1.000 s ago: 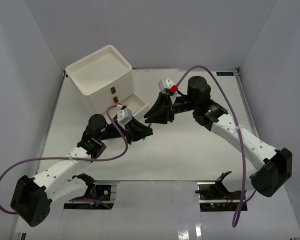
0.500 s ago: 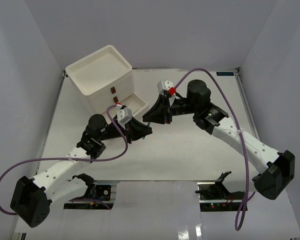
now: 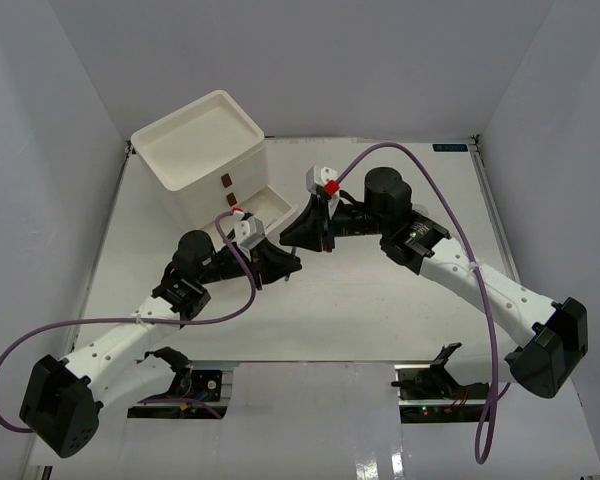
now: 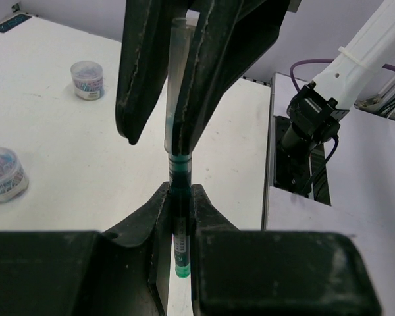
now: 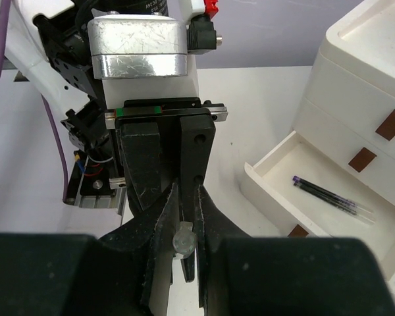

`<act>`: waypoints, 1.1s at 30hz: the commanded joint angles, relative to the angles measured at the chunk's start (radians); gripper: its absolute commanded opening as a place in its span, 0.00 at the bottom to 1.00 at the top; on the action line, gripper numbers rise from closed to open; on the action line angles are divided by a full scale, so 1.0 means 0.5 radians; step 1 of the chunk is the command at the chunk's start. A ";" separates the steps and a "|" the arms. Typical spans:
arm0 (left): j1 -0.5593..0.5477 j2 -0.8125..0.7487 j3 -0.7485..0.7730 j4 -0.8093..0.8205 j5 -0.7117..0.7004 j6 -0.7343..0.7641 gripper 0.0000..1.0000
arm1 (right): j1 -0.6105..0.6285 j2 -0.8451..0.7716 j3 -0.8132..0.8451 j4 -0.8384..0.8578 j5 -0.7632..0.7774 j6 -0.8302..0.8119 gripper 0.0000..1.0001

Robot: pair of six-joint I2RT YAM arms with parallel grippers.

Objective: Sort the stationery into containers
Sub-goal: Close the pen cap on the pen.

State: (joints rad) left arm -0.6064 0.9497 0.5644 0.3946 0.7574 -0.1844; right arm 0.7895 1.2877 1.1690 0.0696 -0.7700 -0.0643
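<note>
A pen (image 4: 178,172) with a green barrel and clear cap stands between my two grippers, above the table in front of the white drawer unit (image 3: 205,150). My left gripper (image 4: 178,201) is shut on its green lower end. My right gripper (image 5: 185,220) is shut on the clear cap end (image 5: 185,239). In the top view the left gripper (image 3: 280,265) and right gripper (image 3: 298,232) meet nose to nose. The bottom drawer (image 5: 296,178) is pulled open, with two dark pens (image 5: 329,195) with purple ends in it.
Two small clear jars with bluish contents (image 4: 87,79) (image 4: 3,173) stand on the white table, seen in the left wrist view. The two upper drawers with brown handles (image 5: 390,124) are shut. The unit's tray top (image 3: 198,135) shows nothing in it.
My right gripper has moved left and a little toward the left gripper, onto the pen's cap end. The left gripper has held its place with the pen.
</note>
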 commanded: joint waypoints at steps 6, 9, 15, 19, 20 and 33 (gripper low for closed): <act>0.001 -0.175 0.150 0.168 -0.149 0.013 0.00 | 0.084 0.164 0.009 -0.553 0.110 -0.172 0.08; 0.007 -0.157 0.221 0.134 -0.168 0.041 0.00 | 0.090 0.170 -0.003 -0.618 0.120 -0.197 0.08; 0.019 -0.099 0.337 0.223 -0.199 0.019 0.00 | 0.093 0.195 -0.071 -0.655 0.120 -0.209 0.08; 0.019 -0.019 0.433 0.251 -0.199 0.019 0.00 | 0.096 0.229 -0.086 -0.685 0.101 -0.215 0.08; 0.019 -0.013 0.448 0.260 -0.199 0.016 0.00 | 0.093 0.232 -0.086 -0.688 0.098 -0.224 0.08; 0.028 -0.049 0.574 0.186 -0.327 0.142 0.00 | 0.093 0.165 -0.181 -0.802 0.202 -0.295 0.08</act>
State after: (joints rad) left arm -0.6044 1.0119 0.6895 0.1841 0.6682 -0.1146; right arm 0.8047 1.3178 1.1877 0.0055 -0.6632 -0.1761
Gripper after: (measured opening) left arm 0.213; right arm 0.196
